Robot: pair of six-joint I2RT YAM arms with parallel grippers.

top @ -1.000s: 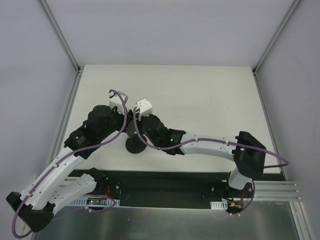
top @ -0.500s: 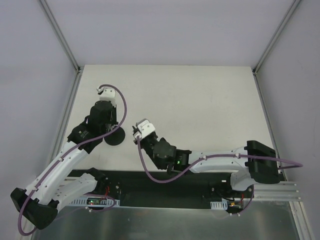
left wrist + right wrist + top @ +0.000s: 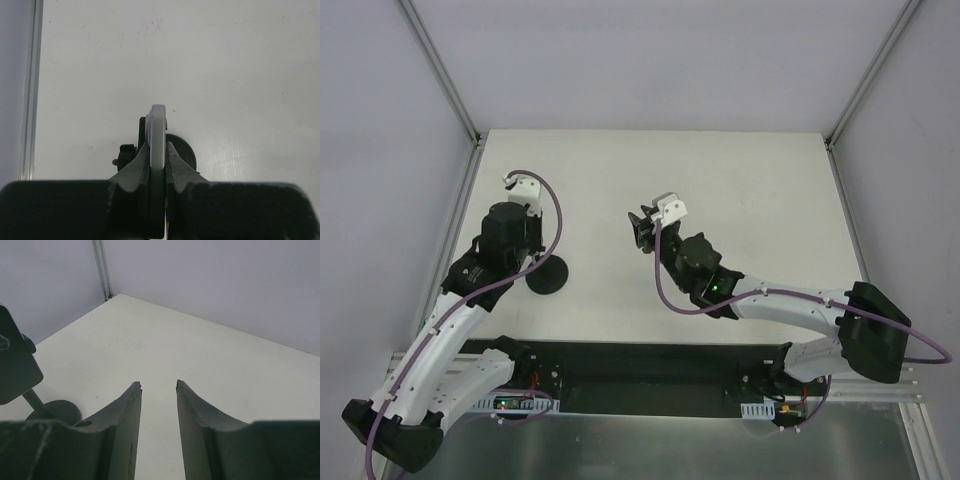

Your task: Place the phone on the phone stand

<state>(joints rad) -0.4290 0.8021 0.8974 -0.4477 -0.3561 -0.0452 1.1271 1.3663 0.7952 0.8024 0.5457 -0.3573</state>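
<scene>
L claw [image 3: 158,146]: fingers pressed together on a thin flat item seen edge-on, pale rim uppermost. It reads as the phone [image 3: 158,122]. Grip sits on its lower part and the upper edge projects past the fingertips. Item is upright, w/ contact on both sides.

Directly beyond the L claw tips is the phone stand [image 3: 181,146]. Its round disc base shows just right of the pinched phone, and a small knobbed bracket piece just left of it. Base hangs clear of the table [image 3: 750,180]. Cannot tell whether the phone is seated in the bracket, as the fingers cover the junction.

R claw [image 3: 158,385]: fingers spread w/ a clear gap, nothing btwn them and no contact w/ anything. It hangs above bare table surface. In the R wrist view a black rounded-corner slab on a thin stem w/ disc base is to this claw's left and a little ahead. It is partly cut by the frame edge and apart from the fingers.

Top view: stand base just below the L claw. R claw is well apart, to its right.
</scene>
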